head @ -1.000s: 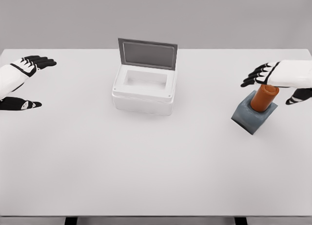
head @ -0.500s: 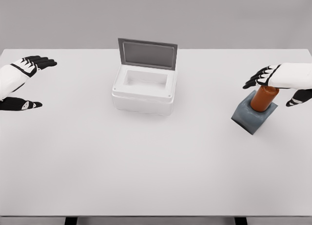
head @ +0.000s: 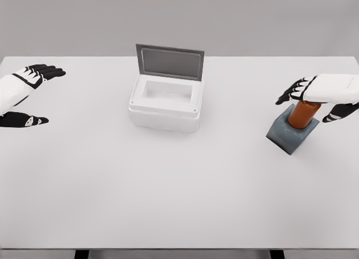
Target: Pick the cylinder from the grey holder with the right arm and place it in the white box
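Orange, the cylinder [head: 303, 114] stands in the grey holder [head: 291, 134] at your table's [head: 179, 186] right, long axis near upright, top tipped slightly right. Your right hand [head: 320, 93] hovers over its top, fingers spread, gripping nothing. The white box [head: 166, 99] sits open, well apart.

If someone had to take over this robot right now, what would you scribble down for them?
Right hand: open, over the orange cylinder, not gripping it.
Left hand: open, resting at the table's left edge.
Cylinder stands in the grey holder, far right.
White box: mid-table, lid up.
Done: reach only.
Left: grip, lift, carry to the box, release.
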You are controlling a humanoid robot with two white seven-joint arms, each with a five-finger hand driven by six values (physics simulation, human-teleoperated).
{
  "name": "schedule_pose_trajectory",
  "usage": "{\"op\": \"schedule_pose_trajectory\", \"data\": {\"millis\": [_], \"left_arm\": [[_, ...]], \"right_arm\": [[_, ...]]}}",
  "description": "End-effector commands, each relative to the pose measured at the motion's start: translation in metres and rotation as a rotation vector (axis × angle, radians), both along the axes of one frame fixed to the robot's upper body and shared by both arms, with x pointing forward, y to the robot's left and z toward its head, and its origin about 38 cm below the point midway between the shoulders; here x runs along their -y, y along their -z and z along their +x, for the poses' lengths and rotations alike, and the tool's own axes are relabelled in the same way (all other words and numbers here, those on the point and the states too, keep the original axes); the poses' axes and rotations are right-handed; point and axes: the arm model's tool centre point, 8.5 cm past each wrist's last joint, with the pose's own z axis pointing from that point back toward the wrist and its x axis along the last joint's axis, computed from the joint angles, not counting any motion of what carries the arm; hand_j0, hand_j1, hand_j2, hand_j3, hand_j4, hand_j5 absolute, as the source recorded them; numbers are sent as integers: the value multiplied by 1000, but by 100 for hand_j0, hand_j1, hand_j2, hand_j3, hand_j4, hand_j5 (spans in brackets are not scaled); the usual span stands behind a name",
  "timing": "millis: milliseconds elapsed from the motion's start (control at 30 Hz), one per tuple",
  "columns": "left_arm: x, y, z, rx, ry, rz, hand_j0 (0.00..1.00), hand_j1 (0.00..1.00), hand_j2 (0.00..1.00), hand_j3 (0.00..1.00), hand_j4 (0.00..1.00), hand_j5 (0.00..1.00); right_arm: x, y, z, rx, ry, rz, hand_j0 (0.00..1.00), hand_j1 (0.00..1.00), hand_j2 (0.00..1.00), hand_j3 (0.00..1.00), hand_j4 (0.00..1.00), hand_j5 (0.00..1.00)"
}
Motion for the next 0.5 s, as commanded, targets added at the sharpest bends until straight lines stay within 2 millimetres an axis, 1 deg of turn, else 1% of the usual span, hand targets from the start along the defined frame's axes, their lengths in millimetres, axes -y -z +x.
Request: {"op": "schedule_pose_trajectory", "data": {"millis": [0, 167, 233, 300, 333, 367, 433, 467], "left_arm": [[0, -1, 0, 0, -1, -6, 100, 100, 100, 100, 100, 100], [0, -1, 0, 0, -1, -6, 100, 100, 100, 100, 100, 100], [0, 0, 0, 0, -1, -8, 100, 100, 100, 100, 100, 100], [0, 0, 0, 0, -1, -8, 100, 100, 100, 100, 100, 100], [0, 0, 0, 0, -1, -8, 100, 100, 100, 100, 100, 100], [0, 0, 0, 0, -1, -8, 100, 100, 100, 100, 100, 100], [0, 0, 0, 0, -1, -8, 100, 100, 100, 100, 100, 100], [0, 0, 0, 0, -1, -8, 100, 100, 100, 100, 100, 100]], "right_arm": [[1, 0, 0, 0, 4, 2, 85, 85, 85, 85, 85, 85], [1, 0, 0, -2, 4, 3, 62, 62, 62, 62, 62, 62], [0, 1, 0, -3, 1, 3, 59, 59, 59, 59, 59, 59], [0, 1, 0, -3, 1, 3, 53, 53, 53, 53, 53, 53], [0, 1, 0, -3, 1, 3, 47, 47, 47, 47, 47, 47], [0, 2, -1, -6, 1, 2, 44, 44, 44, 44, 44, 44], [-1, 4, -2, -14, -1, -2, 31, 31, 31, 31, 31, 31], [-1, 4, -2, -14, -2, -3, 28, 28, 28, 28, 28, 28]]}}
